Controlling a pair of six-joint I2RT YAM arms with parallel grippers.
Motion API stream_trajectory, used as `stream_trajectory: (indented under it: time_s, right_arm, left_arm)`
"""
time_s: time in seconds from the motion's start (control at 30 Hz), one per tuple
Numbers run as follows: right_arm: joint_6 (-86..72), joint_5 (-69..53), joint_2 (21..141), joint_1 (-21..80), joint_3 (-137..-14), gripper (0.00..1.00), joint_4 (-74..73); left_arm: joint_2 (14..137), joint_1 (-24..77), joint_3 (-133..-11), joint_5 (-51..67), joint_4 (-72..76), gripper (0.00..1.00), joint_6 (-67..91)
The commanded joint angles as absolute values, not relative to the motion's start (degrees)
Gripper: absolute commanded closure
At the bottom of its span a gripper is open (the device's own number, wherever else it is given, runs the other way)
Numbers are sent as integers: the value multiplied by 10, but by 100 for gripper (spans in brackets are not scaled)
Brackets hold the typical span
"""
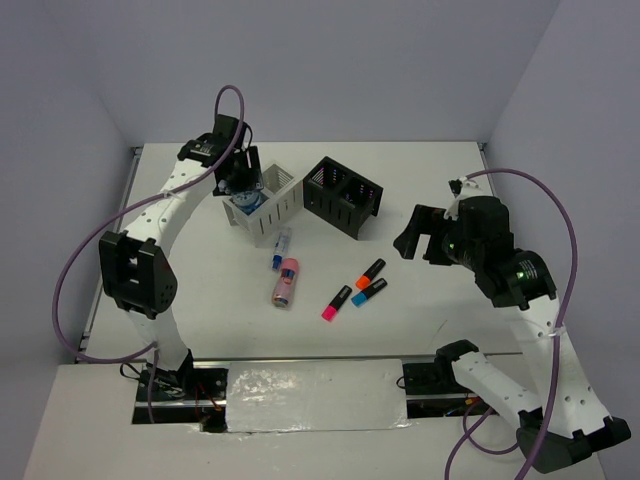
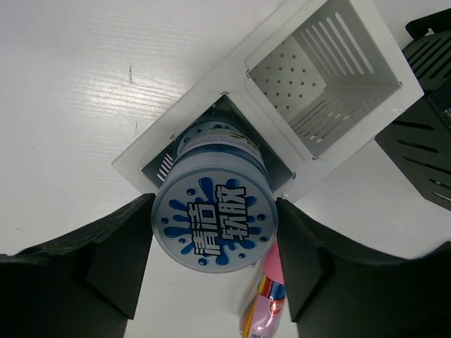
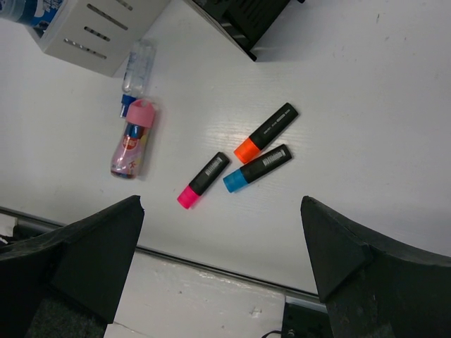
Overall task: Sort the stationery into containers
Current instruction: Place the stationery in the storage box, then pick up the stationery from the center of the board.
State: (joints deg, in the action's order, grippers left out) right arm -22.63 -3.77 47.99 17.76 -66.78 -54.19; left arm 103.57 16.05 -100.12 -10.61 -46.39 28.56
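Left gripper (image 1: pixel 238 185) pinches a round blue tub of cleaning gel (image 2: pixel 215 224) between its two fingers, one finger on each side of the tub. It holds the tub, with the printed face up, directly above the near compartment of the white box (image 2: pixel 176 123). I judge the tub is kept face up so that it can go down into this compartment. The other compartment of this box holds nothing.

Right gripper (image 3: pixel 222 208) hangs above the table (image 3: pixel 366 84) with its fingers spread wide, and it holds nothing. Under it lie the pink highlighter (image 3: pixel 203 180), the orange highlighter (image 3: pixel 266 132) and the blue highlighter (image 3: pixel 258 167), close together; the orange and the blue one lie almost parallel. The pink tube (image 3: pixel 132 141) and the small stick (image 3: pixel 136 70) lie end to end near the white box. The black box (image 1: pixel 343 195) stands just beside the white one, and I cannot see anything in it. Probably the spread fingers are ready for a highlighter once the tub is let go.
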Motion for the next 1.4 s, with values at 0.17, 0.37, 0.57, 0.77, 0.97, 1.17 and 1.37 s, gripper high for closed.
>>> stream_trajectory:
  time_s: [0.17,0.37,0.57,0.77,0.97,1.17,1.37]
  right_arm:
    - [-225,-51,486,181,-656,0,-512]
    - [-231,-51,493,182,-654,0,-515]
    - [-245,-26,511,184,-650,0,-533]
    - [-250,-42,507,188,-634,0,-516]
    - [-251,-54,501,194,-621,0,-512]
    - [-250,-57,486,196,-610,0,-514]
    - [-250,-59,464,196,-602,0,-518]
  left_arm:
    - [982,164,-1055,-78,-470,1,260]
    - [934,210,-1050,-89,-530,1,264]
    - [884,391,-893,-138,-540,1,349]
    - [871,442,-730,-118,-487,1,407]
    - [900,448,-679,-96,-432,3,387]
    - [924,449,-629,-88,-368,8,384]
    - [968,449,-603,-103,-330,13,384]
